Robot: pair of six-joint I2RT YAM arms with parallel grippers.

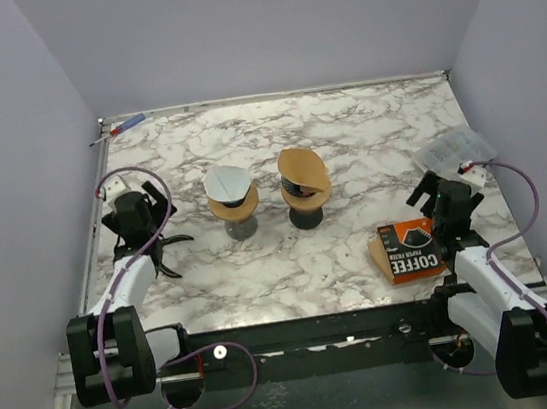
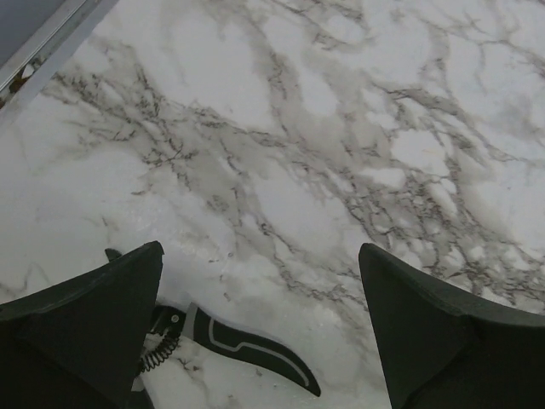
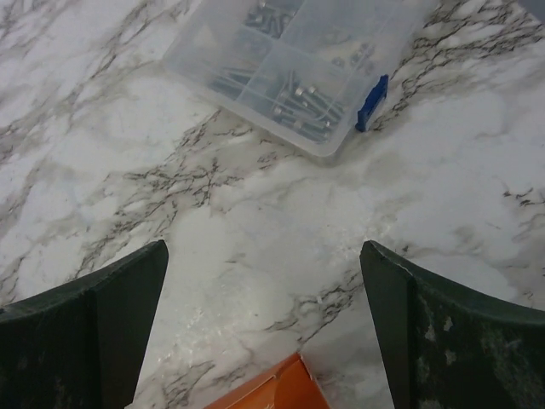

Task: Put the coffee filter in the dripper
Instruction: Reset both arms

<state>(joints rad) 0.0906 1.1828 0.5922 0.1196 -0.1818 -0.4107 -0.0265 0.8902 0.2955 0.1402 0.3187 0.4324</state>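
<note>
Your left gripper (image 2: 260, 256) and right gripper (image 3: 264, 247) both gape wide, holding nothing, near the left and right edges, while mid-bench a white filter (image 1: 226, 183) sits in the left dripper (image 1: 239, 217) and a brown filter (image 1: 303, 172) sits tilted in the right dripper (image 1: 305, 212).

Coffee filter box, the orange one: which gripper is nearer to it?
Right. The right gripper is open just past the coffee filter box, whose corner shows between its fingers in the wrist view. The left gripper is open far across the table, near the left edge.
</note>
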